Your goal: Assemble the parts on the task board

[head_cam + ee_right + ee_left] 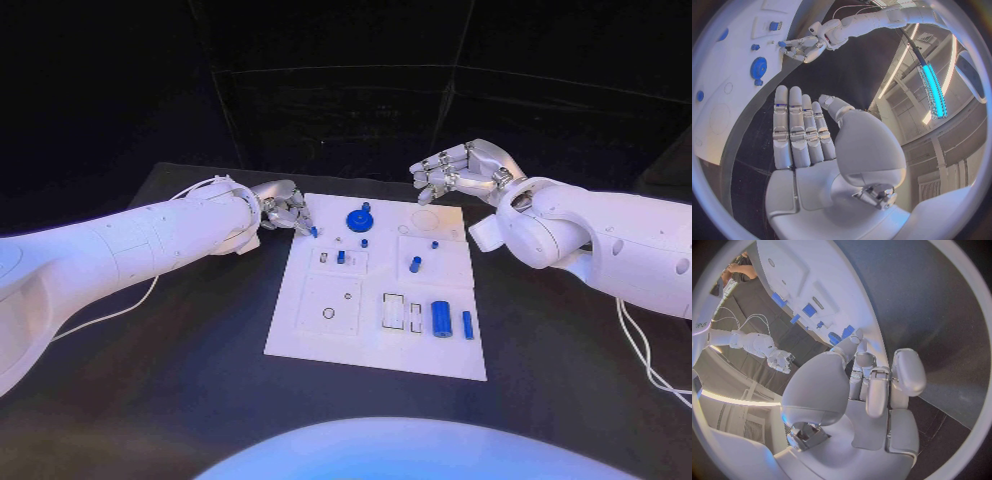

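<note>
The white task board [325,340] lies in the middle of the black table. At its far left corner my left hand [286,212] pinches a small blue pin [313,231] in its fingertips, just above the board's edge. The same pin [782,44] shows in the right wrist view at the tips of the left hand [806,46]. A round blue part [361,220] sits beside it on the board. My right hand [459,170] hovers above the far right corner, fingers straight, holding nothing.
Several small blue pieces stand on the board's far half, among them a short peg [415,264]. A blue cylinder [441,318] and a thin blue rod [467,324] lie near the right edge. A white cable [108,312] trails left of the board.
</note>
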Action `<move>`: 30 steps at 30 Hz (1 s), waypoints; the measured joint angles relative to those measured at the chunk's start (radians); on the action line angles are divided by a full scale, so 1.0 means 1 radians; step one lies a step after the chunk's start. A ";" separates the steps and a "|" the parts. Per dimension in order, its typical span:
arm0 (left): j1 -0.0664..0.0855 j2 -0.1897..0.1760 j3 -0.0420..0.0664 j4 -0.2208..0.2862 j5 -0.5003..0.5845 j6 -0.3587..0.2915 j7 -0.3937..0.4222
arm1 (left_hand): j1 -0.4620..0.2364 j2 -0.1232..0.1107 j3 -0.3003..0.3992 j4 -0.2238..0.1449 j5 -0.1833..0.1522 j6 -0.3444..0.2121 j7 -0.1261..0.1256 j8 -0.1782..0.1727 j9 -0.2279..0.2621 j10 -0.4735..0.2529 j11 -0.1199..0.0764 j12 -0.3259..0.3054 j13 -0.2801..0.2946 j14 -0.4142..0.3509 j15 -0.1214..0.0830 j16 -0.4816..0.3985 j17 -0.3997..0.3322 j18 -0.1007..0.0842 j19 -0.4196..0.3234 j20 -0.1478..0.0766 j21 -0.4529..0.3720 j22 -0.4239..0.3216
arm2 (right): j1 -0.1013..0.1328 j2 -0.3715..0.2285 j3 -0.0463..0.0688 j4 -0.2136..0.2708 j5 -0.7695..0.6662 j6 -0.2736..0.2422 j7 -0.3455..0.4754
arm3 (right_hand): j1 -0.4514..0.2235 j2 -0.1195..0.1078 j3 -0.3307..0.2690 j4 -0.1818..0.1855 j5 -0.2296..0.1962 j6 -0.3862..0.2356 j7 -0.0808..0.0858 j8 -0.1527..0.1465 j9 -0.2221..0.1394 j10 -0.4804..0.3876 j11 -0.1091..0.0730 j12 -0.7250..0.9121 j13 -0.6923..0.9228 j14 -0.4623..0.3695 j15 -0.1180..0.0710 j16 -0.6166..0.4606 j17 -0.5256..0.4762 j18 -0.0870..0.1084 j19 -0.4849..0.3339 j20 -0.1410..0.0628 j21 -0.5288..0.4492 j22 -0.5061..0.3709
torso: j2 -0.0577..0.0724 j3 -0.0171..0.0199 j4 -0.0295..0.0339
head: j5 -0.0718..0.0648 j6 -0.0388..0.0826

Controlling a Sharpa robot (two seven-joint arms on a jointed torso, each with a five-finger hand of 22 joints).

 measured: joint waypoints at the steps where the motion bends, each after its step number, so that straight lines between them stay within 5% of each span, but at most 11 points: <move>1: 0.000 0.000 0.000 0.000 0.000 0.000 0.000 | -0.001 0.001 0.000 0.002 0.000 0.000 0.000 0.000 0.001 0.000 0.000 0.000 0.000 0.000 0.000 0.000 0.000 0.000 0.000 0.000 0.000 0.000 | 0.000 0.000 0.000 0.000 0.000 0.000 0.000 | 0.000 0.000 0.000 0.000 0.000 0.000 0.000 0.000 0.000 0.000 0.000 0.000 0.000 0.000 0.000 0.000 0.000 0.000 0.000 0.000 0.000 0.000 | 0.000 0.0000 0.0002 | 0.000 0.000; 30: 0.000 0.005 0.000 -0.001 0.007 -0.020 -0.023 | -0.009 0.009 -0.004 0.018 0.000 -0.003 -0.004 0.022 0.004 0.004 -0.004 0.004 -0.001 0.000 -0.007 0.000 0.000 0.000 0.003 -0.003 0.004 0.005 | 0.000 0.000 0.000 0.000 0.000 0.000 0.000 | 0.000 0.000 0.000 0.000 0.000 0.000 0.000 0.000 0.000 0.000 0.000 0.000 0.000 0.000 0.000 0.000 0.000 0.000 0.000 0.000 0.000 0.000 | 0.000 -0.0005 -0.0001 | 0.000 0.000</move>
